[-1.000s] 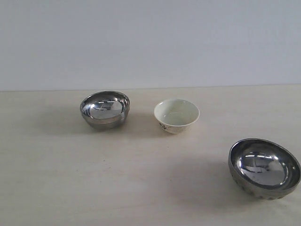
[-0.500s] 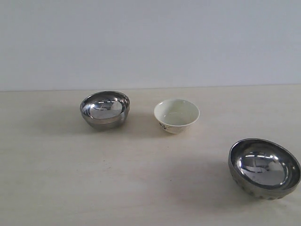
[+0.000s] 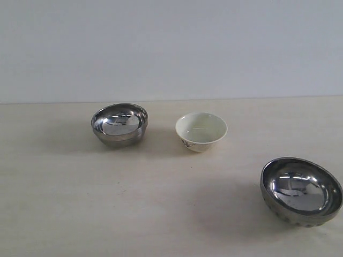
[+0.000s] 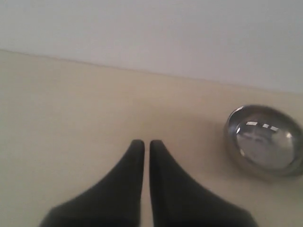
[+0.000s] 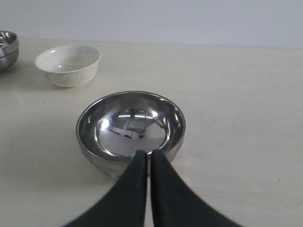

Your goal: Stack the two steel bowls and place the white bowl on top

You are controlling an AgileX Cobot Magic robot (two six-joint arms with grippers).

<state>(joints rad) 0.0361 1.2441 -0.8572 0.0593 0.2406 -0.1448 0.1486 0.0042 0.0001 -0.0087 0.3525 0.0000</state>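
Observation:
Three bowls stand apart on the pale table (image 3: 161, 214). One steel bowl (image 3: 119, 123) sits at the back left, and the same bowl (image 4: 264, 141) shows off to one side in the left wrist view. The dimpled steel bowl (image 3: 301, 190) is at the front right; in the right wrist view this bowl (image 5: 130, 127) lies just beyond my right gripper (image 5: 144, 153), which is shut and empty. The white bowl (image 3: 201, 130) stands between them at the back, also seen as a cream bowl (image 5: 68, 64). My left gripper (image 4: 143, 142) is shut over bare table. Neither gripper shows in the exterior view.
A plain pale wall (image 3: 171, 48) rises behind the table's far edge. A part of the back-left steel bowl (image 5: 7, 49) shows at the edge of the right wrist view.

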